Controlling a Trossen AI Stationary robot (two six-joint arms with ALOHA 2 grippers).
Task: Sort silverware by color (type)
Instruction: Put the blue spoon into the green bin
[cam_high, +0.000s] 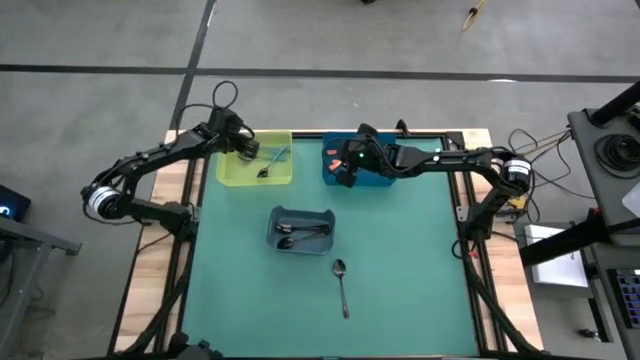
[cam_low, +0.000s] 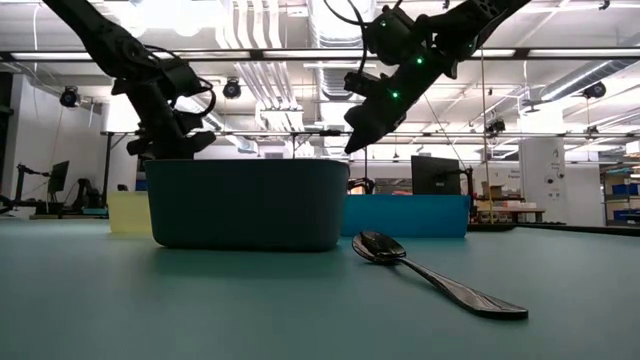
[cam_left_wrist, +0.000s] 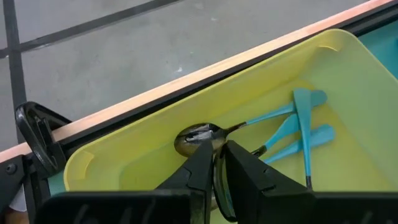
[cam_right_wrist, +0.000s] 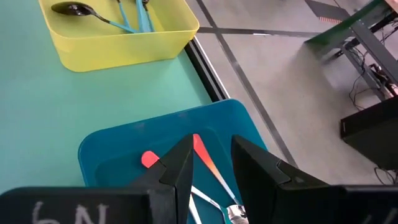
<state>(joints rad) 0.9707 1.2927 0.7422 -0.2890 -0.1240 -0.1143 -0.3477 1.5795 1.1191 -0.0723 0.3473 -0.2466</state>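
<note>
My left gripper reaches down into the yellow bin at the table's far left. Its fingers stand a narrow gap apart. Light-blue-handled spoons lie on the bin's floor. One shiny bowl lies just ahead of the fingertips, and another spoon's bowl shows in the gap. My right gripper hangs open above the blue bin, where orange-handled spoons lie. It holds nothing. Dark spoons lie in the grey bin. A dark spoon lies flat on the mat. My left gripper comes slanting down into the yellow bin from its left side. A spoon's bowl shows in the narrow gap between the fingers. I cannot tell whether the fingers touch it.
The green mat lies bare but for one spoon to the right of and in front of the grey bin. In the low view the grey bin hides the lower part of the left gripper, and the lone spoon lies in front.
</note>
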